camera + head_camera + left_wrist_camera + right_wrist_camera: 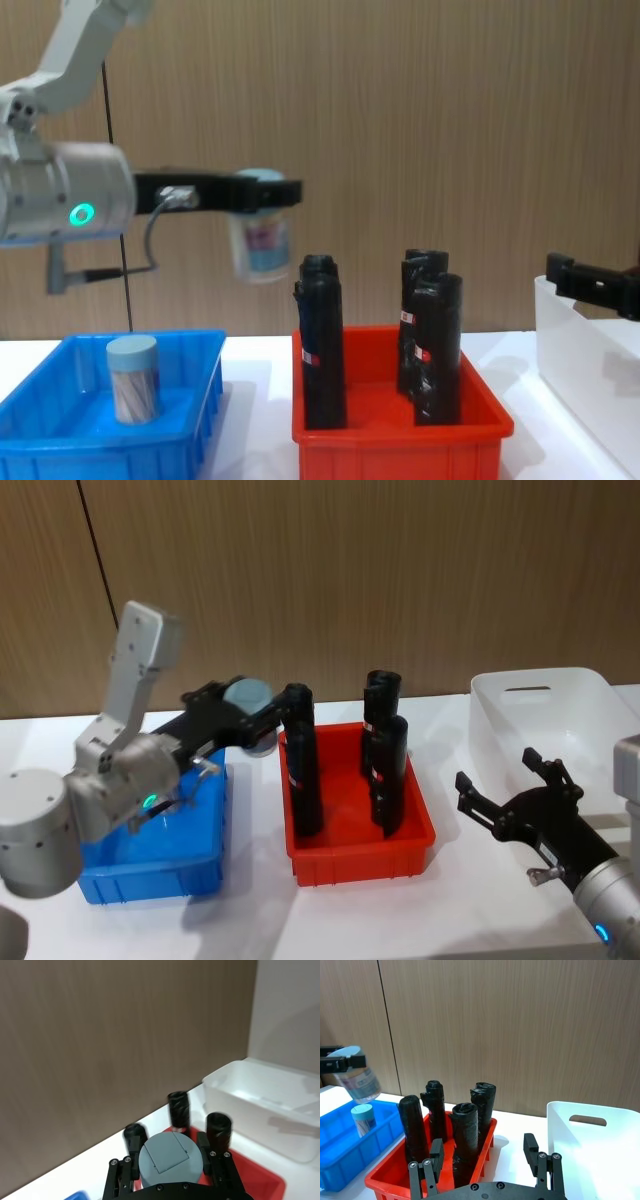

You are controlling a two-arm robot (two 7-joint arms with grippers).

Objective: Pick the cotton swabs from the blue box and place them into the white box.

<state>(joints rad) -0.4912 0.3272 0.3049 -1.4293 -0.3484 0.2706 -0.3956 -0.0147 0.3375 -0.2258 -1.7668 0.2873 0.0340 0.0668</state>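
Left hand [265, 192] is clamped on a cotton swab jar [260, 245] at its lid end, tilted, upper left of centre in the chest view, above the blue box [60, 455] edge; a second jar [133, 378] stands inside. The jar is likely light, stiff and slick. Right hand [497, 768] gapes empty beside the white box [540, 675]

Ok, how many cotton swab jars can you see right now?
2. One cotton swab jar is clamped in the left gripper above the gap between the blue box and the red bin. The other jar stands inside the blue box. More may be hidden there.
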